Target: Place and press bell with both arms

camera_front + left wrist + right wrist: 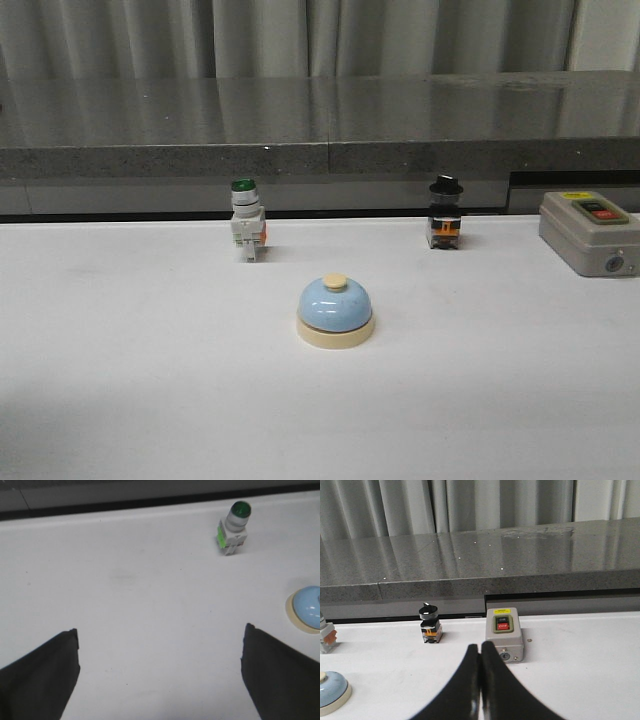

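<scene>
The bell (335, 310), with a pale blue dome, cream base and cream button, stands upright on the white table (120, 380) near the middle. Neither arm shows in the front view. In the left wrist view my left gripper (160, 645) is open and empty, its fingers (45, 670) wide apart above bare table, and the bell (306, 609) sits partly cut off at the edge, well apart from it. In the right wrist view my right gripper (480, 652) is shut on nothing, and the bell (331, 692) shows at the edge.
A green-capped white pushbutton switch (246, 232) and a black knob switch (445, 213) stand behind the bell. A grey box with a red button (590, 232) sits at the back right. A dark stone ledge (320, 130) runs behind the table.
</scene>
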Tool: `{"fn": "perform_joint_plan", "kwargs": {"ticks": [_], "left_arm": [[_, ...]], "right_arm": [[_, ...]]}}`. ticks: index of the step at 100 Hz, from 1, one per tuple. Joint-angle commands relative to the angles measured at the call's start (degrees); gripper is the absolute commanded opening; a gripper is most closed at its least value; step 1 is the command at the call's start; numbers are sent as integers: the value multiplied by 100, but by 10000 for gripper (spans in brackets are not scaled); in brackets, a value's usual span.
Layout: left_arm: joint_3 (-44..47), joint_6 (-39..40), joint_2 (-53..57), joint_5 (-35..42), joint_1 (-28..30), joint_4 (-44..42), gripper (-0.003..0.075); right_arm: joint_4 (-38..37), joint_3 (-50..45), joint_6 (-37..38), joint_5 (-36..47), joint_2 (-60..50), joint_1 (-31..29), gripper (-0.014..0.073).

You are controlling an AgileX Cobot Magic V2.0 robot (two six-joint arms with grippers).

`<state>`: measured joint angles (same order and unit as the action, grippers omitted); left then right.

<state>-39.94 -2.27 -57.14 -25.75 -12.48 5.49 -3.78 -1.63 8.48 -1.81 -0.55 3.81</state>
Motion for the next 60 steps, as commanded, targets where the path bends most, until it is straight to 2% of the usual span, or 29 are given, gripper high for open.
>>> {"fn": "perform_joint_plan", "kwargs": {"ticks": [1,12,19,50,60], "left_arm": [[-23,49,597,310,8,68,609],[67,49,1291,127,8,68,548],[77,49,1683,-30,8,57,474],[77,49,2534,-365,8,-40,-11],[77,49,2534,-365,8,-42,-19]], "right_arm": [[3,91,-37,415,-114,-43,-60],[3,91,-37,415,-114,-43,-60],[3,91,-37,415,-114,-43,-60],[3,91,-37,415,-114,-43,-60],[3,91,-37,415,-114,-43,-60]]}}
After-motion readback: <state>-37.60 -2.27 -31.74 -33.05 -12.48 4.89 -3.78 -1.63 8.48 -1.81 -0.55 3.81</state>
